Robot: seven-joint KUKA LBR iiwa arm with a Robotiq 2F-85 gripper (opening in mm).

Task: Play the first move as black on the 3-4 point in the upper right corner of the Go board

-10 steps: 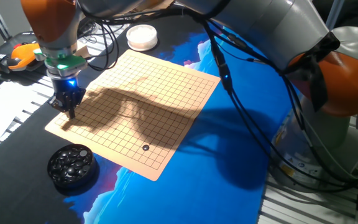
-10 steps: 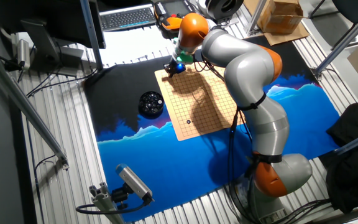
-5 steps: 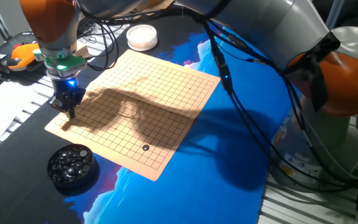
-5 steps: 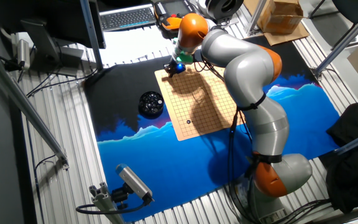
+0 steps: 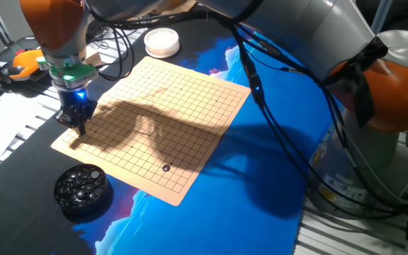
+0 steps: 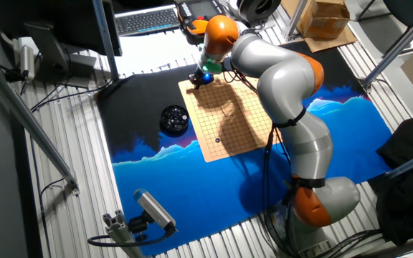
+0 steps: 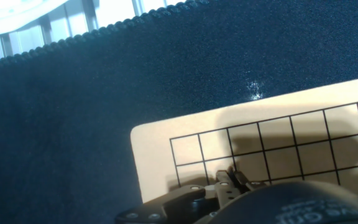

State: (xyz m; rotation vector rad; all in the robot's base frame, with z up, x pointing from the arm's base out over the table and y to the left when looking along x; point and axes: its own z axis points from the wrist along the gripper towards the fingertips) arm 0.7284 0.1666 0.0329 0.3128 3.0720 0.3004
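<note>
One stone (image 5: 165,168) already sat on the board (image 5: 190,92), far from the claw (image 5: 78,127), which hovered low over a corner (image 7: 143,138). Couldn't tell if the claw gripped a stone. The bowl (image 5: 82,188) was nearby, so placing looked close.

Blue-and-black cloth (image 6: 192,179) over the table, grey slatted table top around it, keyboard (image 6: 147,19) beyond, cardboard box (image 6: 326,16) behind
</note>
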